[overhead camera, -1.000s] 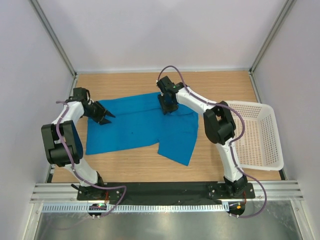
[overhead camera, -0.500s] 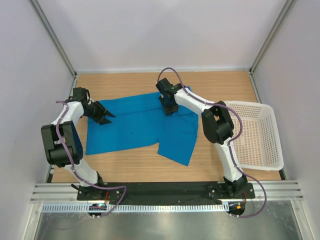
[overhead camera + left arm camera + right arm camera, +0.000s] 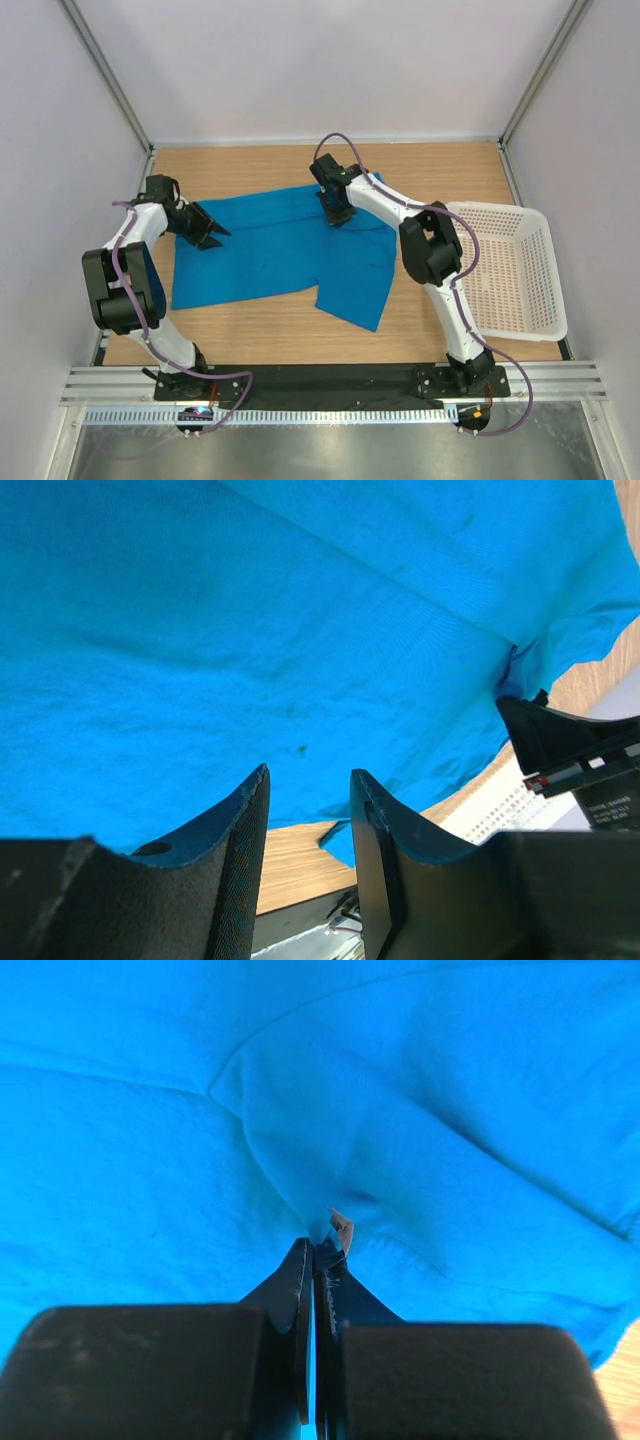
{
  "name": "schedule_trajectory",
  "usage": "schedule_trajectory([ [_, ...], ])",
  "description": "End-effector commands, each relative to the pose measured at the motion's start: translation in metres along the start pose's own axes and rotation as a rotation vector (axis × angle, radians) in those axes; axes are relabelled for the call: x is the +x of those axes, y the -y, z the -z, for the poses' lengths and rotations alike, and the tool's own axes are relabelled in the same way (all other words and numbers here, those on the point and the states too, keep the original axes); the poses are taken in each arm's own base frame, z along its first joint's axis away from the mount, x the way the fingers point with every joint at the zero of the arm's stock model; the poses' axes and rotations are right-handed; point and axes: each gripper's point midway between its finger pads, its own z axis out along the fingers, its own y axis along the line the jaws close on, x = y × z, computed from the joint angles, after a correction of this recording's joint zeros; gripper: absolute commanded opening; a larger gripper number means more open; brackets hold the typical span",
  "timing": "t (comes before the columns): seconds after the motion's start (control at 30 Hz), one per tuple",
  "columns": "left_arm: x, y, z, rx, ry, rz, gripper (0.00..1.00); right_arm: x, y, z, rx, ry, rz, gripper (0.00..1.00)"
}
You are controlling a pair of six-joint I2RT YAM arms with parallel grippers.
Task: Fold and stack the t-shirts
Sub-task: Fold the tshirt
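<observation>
Blue t-shirt (image 3: 270,255) lies partly folded on the wooden counter (image 3: 430,165). Right pincer (image 3: 315,1252) is clamped tight on a pinch of cloth near the shirt's far edge. Left pincer (image 3: 308,785) has a narrow gap and grips nothing, at the shirt's left edge. White basket (image 3: 520,270) sits right, apart from the shirt.

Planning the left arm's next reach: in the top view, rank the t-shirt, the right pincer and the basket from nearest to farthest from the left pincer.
From the left pincer:
1. t-shirt, directly at its tips, at the cloth's left edge.
2. right pincer, middle of the view, shut on the cloth.
3. basket, far right.
</observation>
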Motion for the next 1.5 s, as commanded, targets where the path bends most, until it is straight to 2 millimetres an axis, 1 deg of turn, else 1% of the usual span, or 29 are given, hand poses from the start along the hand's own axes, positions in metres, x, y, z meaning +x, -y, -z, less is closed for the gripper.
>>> schedule_trajectory([
  [0.0, -0.001, 0.006, 0.007, 0.020, 0.002, -0.017, 0.39, -0.038, -0.005, 0.042, -0.024, 0.112, -0.037, 0.01],
  [0.07, -0.001, 0.005, 0.006, 0.017, 0.002, -0.015, 0.39, -0.040, -0.008, 0.049, -0.045, 0.108, -0.051, 0.01],
  [0.1, -0.001, 0.005, 0.006, 0.021, 0.000, -0.017, 0.39, -0.034, -0.008, 0.049, -0.049, 0.078, -0.048, 0.01],
  [0.17, -0.002, 0.006, 0.005, 0.023, -0.004, -0.013, 0.39, -0.034, -0.013, 0.054, -0.072, 0.066, -0.061, 0.01],
  [0.43, 0.003, 0.003, 0.000, 0.024, -0.032, -0.007, 0.39, -0.009, -0.024, 0.058, -0.140, -0.062, -0.109, 0.01],
  [0.47, 0.003, 0.001, -0.001, 0.019, -0.038, -0.004, 0.39, -0.006, -0.030, 0.061, -0.172, -0.077, -0.109, 0.02],
  [0.6, 0.005, 0.000, -0.004, 0.017, -0.049, -0.001, 0.39, 0.001, -0.030, 0.062, -0.197, -0.112, -0.121, 0.11],
  [0.63, 0.004, 0.000, -0.004, 0.018, -0.048, -0.003, 0.39, 0.002, -0.033, 0.064, -0.220, -0.122, -0.138, 0.13],
  [0.67, 0.004, 0.000, -0.004, 0.018, -0.048, -0.003, 0.39, 0.002, -0.034, 0.066, -0.240, -0.128, -0.155, 0.16],
  [0.7, 0.004, 0.000, -0.005, 0.019, -0.052, -0.002, 0.39, 0.001, -0.032, 0.065, -0.263, -0.134, -0.180, 0.27],
  [0.73, 0.004, 0.000, -0.005, 0.020, -0.051, -0.004, 0.39, 0.000, -0.038, 0.069, -0.314, -0.143, -0.222, 0.32],
  [0.77, 0.003, 0.000, -0.005, 0.020, -0.050, -0.003, 0.39, -0.005, -0.037, 0.076, -0.339, -0.127, -0.246, 0.36],
  [0.8, 0.003, 0.000, -0.006, 0.018, -0.052, -0.001, 0.39, -0.008, -0.027, 0.072, -0.341, -0.118, -0.293, 0.38],
  [0.83, 0.003, 0.000, -0.006, 0.018, -0.052, -0.003, 0.39, -0.013, -0.020, 0.074, -0.344, -0.097, -0.323, 0.42],
  [0.87, 0.002, 0.001, -0.005, 0.020, -0.050, -0.004, 0.39, -0.017, -0.013, 0.074, -0.348, -0.081, -0.371, 0.43],
  [0.9, 0.001, 0.002, -0.005, 0.020, -0.048, -0.007, 0.39, -0.028, 0.004, 0.077, -0.349, -0.020, -0.417, 0.43],
  [0.97, -0.003, 0.006, -0.004, 0.027, -0.040, -0.009, 0.40, -0.039, 0.029, 0.075, -0.318, 0.039, -0.506, 0.43],
  [1.0, -0.004, 0.007, -0.005, 0.029, -0.040, -0.009, 0.40, -0.049, 0.041, 0.074, -0.308, 0.099, -0.537, 0.42],
  [1.03, -0.005, 0.007, -0.005, 0.029, -0.040, -0.007, 0.40, -0.054, 0.064, 0.071, -0.278, 0.125, -0.593, 0.37],
  [1.07, -0.008, 0.010, -0.004, 0.035, -0.035, -0.008, 0.40, -0.068, 0.076, 0.068, -0.261, 0.188, -0.637, 0.34],
  [1.13, -0.009, 0.013, -0.005, 0.039, -0.035, -0.007, 0.40, -0.076, 0.090, 0.062, -0.252, 0.238, -0.672, 0.29],
  [1.17, -0.011, 0.013, -0.006, 0.041, -0.035, -0.003, 0.40, -0.081, 0.098, 0.058, -0.248, 0.261, -0.685, 0.24],
  [1.2, -0.012, 0.016, -0.006, 0.048, -0.034, -0.001, 0.40, -0.092, 0.101, 0.058, -0.253, 0.300, -0.690, 0.21],
  [1.23, -0.013, 0.016, -0.007, 0.051, -0.034, 0.002, 0.40, -0.093, 0.104, 0.045, -0.245, 0.289, -0.697, 0.19],
  [1.3, -0.014, 0.019, -0.006, 0.058, -0.038, 0.002, 0.39, -0.102, 0.108, 0.039, -0.245, 0.302, -0.717, 0.14],
  [1.33, -0.014, 0.020, -0.006, 0.061, -0.039, 0.001, 0.40, -0.100, 0.111, 0.027, -0.234, 0.293, -0.730, 0.13],
  [1.37, -0.013, 0.019, -0.006, 0.062, -0.043, 0.001, 0.40, -0.106, 0.113, 0.023, -0.235, 0.315, -0.736, 0.13],
  [1.43, -0.012, 0.018, -0.005, 0.061, -0.044, -0.001, 0.39, -0.109, 0.119, 0.012, -0.212, 0.337, -0.752, 0.09],
  [1.47, -0.011, 0.018, -0.005, 0.059, -0.047, -0.002, 0.39, -0.112, 0.122, 0.002, -0.209, 0.359, -0.759, 0.08],
])
